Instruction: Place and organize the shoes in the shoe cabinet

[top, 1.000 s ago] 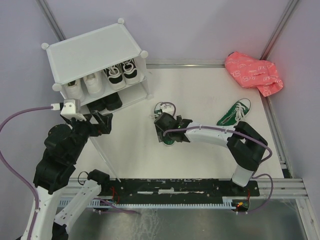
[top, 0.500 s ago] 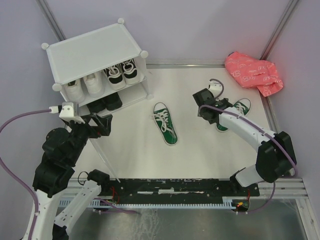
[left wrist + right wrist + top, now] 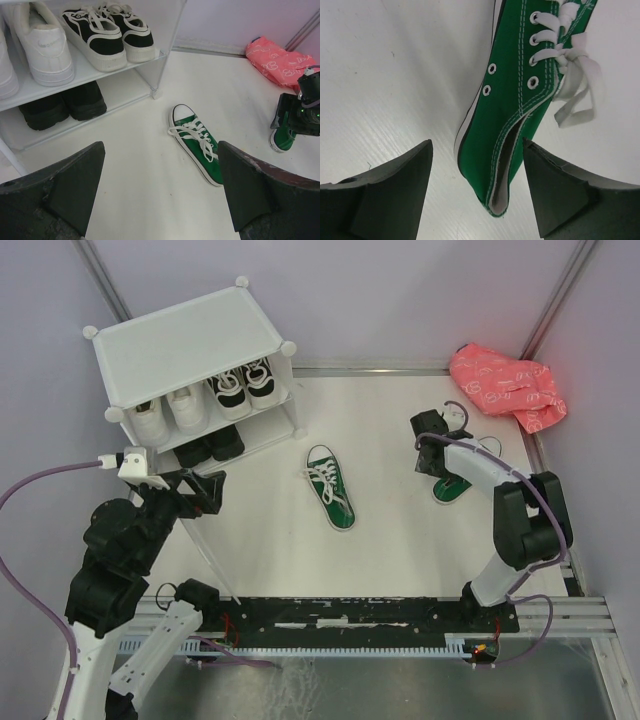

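Down at the near left, the left gripper (image 3: 200,490) hangs above the white table (image 3: 400,550) w/ its dark fingers (image 3: 60,190) spread about as wide as they go. Nothing is btw them, and they point right, past the cabinet front.

Mid-table, a bit further out, one green canvas sneaker w/ white toe cap and white laces (image 3: 331,500) lies by itself. Its toe points away from the arms and it isn't touching anything.

Over on the right, the right gripper (image 3: 432,462) hangs over the heel end of the 2nd green canvas sneaker (image 3: 452,488), w/ the arm covering part of that shoe from above. In the wrist view the heel (image 3: 495,165) shows btw the two open fingers (image 3: 385,195) w/ bare table on either side, so no grip on it afaict.

Further back on the left is the boxy white translucent plastic shoe cabinet w/ round corner knobs (image 3: 185,345). Its top shelf has white sneakers (image 3: 170,410) on the left and black sneakers w/ white soles and laces (image 3: 245,385) just beside them. The lower shelf has plain black shoes (image 3: 215,445).

Way back at the far right corner, a crumpled pink plastic bag (image 3: 508,385) sits well apart from everything.
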Robot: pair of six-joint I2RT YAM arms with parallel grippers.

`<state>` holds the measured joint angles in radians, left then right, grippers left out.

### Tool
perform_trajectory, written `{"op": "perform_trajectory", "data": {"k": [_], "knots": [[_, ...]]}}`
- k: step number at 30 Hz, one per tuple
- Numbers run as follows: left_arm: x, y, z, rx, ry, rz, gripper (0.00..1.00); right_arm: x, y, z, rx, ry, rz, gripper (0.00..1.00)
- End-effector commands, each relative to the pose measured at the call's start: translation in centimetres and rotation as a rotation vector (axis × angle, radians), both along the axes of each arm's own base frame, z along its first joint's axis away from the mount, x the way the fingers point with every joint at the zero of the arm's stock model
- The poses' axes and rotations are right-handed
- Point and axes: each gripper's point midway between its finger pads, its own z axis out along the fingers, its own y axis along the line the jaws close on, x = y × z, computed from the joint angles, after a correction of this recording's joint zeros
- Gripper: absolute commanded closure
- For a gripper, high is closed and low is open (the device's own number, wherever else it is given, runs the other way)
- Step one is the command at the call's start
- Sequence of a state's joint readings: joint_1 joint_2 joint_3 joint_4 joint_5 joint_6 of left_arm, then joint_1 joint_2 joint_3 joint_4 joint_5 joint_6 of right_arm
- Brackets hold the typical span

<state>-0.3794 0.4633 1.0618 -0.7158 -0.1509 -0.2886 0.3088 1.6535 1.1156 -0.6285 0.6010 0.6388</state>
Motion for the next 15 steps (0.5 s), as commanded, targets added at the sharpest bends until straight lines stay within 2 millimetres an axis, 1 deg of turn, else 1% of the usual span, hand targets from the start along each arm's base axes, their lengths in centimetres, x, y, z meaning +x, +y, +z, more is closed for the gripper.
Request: {"op": "perform_trajectory", "data": {"k": [1,5,6,7,10,13,14,15], "knots": [[-0.1,-0.3,-1.9,0.02,0.069,-0.019,0.01,1.4,0.4,-1.6,0.065,-0.004,-0.009,0.2],[0.0,-0.4,-2.3,0.022,0.08,-0.018,0.01,1.3,-0.2,-3.7,0.144,0.007,-0.045,0.22],[0.0,-0.4,-2.4,0.021,0.083,-0.017,0.01,1.1,-0.2,-4.3,0.165,0.015,-0.048,0.23],[0.1,-0.4,-2.5,0.021,0.084,-0.016,0.01,1.0,-0.3,-4.8,0.177,0.025,-0.051,0.26],[0.1,-0.5,-3.0,0.018,0.098,-0.015,0.01,0.9,-0.4,-5.6,0.194,0.046,-0.043,0.41],[0.1,-0.5,-3.2,0.014,0.102,-0.012,0.01,0.6,-0.6,-5.7,0.179,0.05,-0.02,0.52],[0.1,-0.4,-3.3,0.014,0.103,-0.011,0.01,0.6,-0.6,-5.5,0.177,0.051,-0.006,0.58],[0.0,-0.4,-3.4,0.015,0.104,-0.008,0.01,0.6,-0.5,-5.3,0.179,0.049,0.015,0.68]]}}
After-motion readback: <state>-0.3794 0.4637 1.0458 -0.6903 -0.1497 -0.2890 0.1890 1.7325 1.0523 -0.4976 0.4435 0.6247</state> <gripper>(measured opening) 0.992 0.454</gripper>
